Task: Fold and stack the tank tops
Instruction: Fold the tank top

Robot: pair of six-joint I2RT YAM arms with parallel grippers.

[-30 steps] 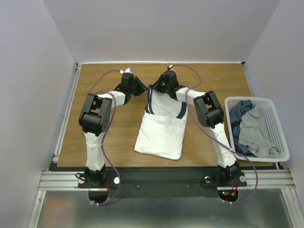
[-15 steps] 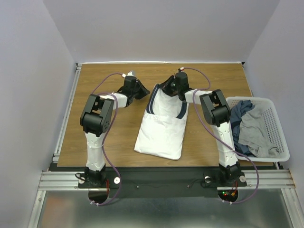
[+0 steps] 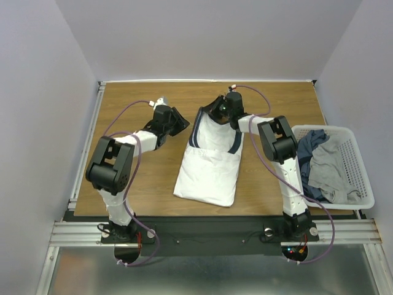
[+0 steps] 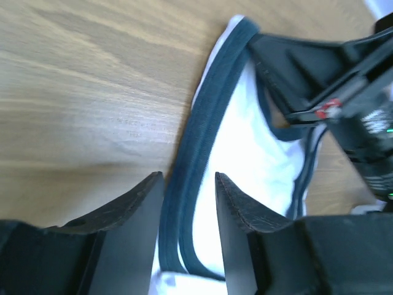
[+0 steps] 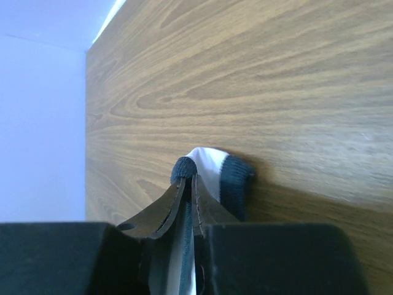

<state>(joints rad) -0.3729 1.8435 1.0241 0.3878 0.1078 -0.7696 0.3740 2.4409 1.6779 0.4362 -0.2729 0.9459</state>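
Note:
A white tank top with navy-edged armholes lies spread out flat in the middle of the table, straps toward the far side. My right gripper is at its far strap. In the right wrist view the right gripper is shut on the navy-edged strap, low against the wood. My left gripper sits just left of the top's far left corner. In the left wrist view the left gripper is open, and the navy edge runs loose through the gap. A grey tank top and a dark blue one lie in the basket.
A white plastic mesh basket stands at the table's right edge, close to my right arm's elbow. Bare wooden tabletop lies left of the white top and beyond it, up to the back wall. A metal rail runs along the near edge.
My left gripper has opened, let go of the left strap and moved a little toward the near edge. The right gripper shifted slightly right with its strap and then stayed put.

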